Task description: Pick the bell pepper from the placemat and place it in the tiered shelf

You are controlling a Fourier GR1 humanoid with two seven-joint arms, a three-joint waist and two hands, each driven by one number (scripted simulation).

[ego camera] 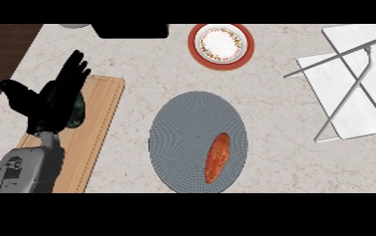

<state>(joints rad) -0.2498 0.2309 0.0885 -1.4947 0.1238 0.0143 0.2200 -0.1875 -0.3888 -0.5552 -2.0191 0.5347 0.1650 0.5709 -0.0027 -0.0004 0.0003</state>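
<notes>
Your robot's left hand (55,98) rested open, fingers up, over the wooden cutting board (99,130), while the bell pepper (217,157) lay on the grey placemat (192,125).

The counter (147,56) was pale beige marble with faint veins. At six o'clock lay a grey, finely dotted placemat (187,125) bearing an orange-red pepper (217,157). At twelve sat a red-rimmed plate (221,46); at three a white shelf (345,80); at nine a tan wooden board (99,125) under a black hand (55,100).
</notes>
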